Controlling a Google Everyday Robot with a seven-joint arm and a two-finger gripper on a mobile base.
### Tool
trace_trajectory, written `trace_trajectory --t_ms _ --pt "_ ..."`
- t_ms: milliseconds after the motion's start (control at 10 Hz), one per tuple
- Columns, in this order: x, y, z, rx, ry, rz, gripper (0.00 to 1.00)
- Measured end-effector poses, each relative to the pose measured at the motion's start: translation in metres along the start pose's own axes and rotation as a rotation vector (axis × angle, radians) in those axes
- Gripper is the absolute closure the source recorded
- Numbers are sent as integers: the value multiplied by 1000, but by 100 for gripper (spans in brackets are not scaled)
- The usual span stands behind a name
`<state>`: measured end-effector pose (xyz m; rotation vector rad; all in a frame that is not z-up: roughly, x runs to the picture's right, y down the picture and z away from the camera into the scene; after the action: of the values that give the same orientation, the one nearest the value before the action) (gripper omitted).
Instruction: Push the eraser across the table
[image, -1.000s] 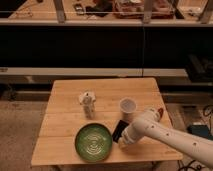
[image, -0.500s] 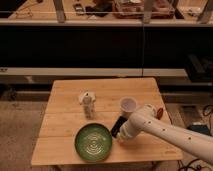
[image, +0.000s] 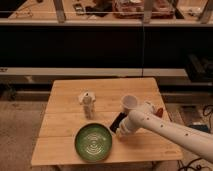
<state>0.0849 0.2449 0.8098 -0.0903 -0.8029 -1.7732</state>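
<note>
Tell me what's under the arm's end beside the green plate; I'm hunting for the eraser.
The black eraser pokes out there on the table, right of the plate. The tool covers its near end, so the contact is hidden.

- The eraser (image: 116, 121), a flat black slab, lies angled just right of centre, its lower end hidden by the gripper (image: 121, 132).
- The table (image: 65, 107), light planked wood, fills the lower middle.
</note>
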Motion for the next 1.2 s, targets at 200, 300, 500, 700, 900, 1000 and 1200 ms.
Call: trace_trajectory --t_ms 200,300,500,700,900,1000,1200 --pt "9 5 -7 -4 22 14 100" --pt "12 7 -9 -7 30 17 100" --pt "16 12 -11 -13 42 26 100" --pt "17 15 -10 -18 45 32 100" --pt "19 18 -7 -25 45 38 100" --pt "20 19 -6 -27 45 41 100" --pt "26 23 -2 -36 46 52 100"
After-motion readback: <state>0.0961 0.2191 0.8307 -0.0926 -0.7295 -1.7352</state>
